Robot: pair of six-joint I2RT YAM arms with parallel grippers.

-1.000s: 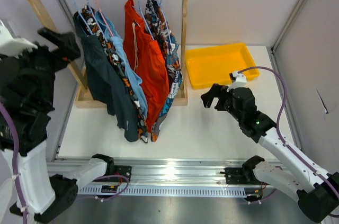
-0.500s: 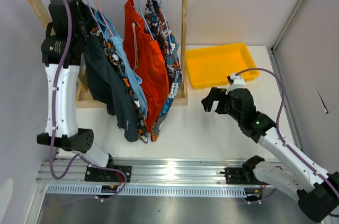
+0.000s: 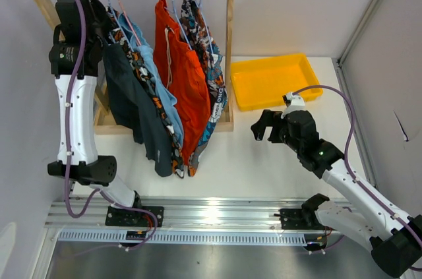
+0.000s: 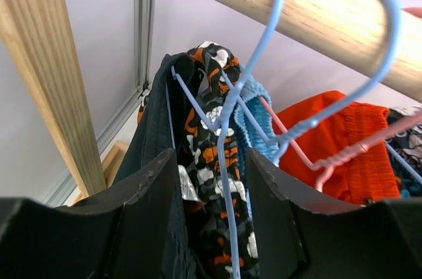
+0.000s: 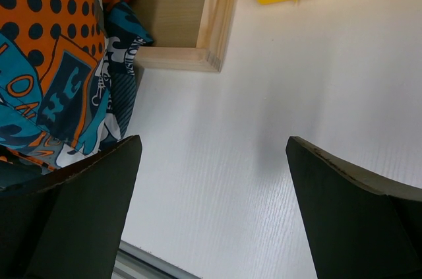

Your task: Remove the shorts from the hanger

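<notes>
While the left gripper (image 4: 211, 160) is part open around a blue hanger wire, the right gripper (image 5: 212, 144) hangs with fingers spread wide above the table (image 5: 264, 94).
5 pairs hang on wire hangers (image 4: 227, 114) from the wooden rail (image 4: 316, 2). The left wrist view shows the camouflage pair (image 4: 211, 134) and a blue wire between the fingers. The right wrist view shows lettering on the printed pair (image 5: 59, 61), cut off and unreadable. A yellow tray (image 3: 273, 81) lies right of the rack (image 5: 208, 22).
</notes>
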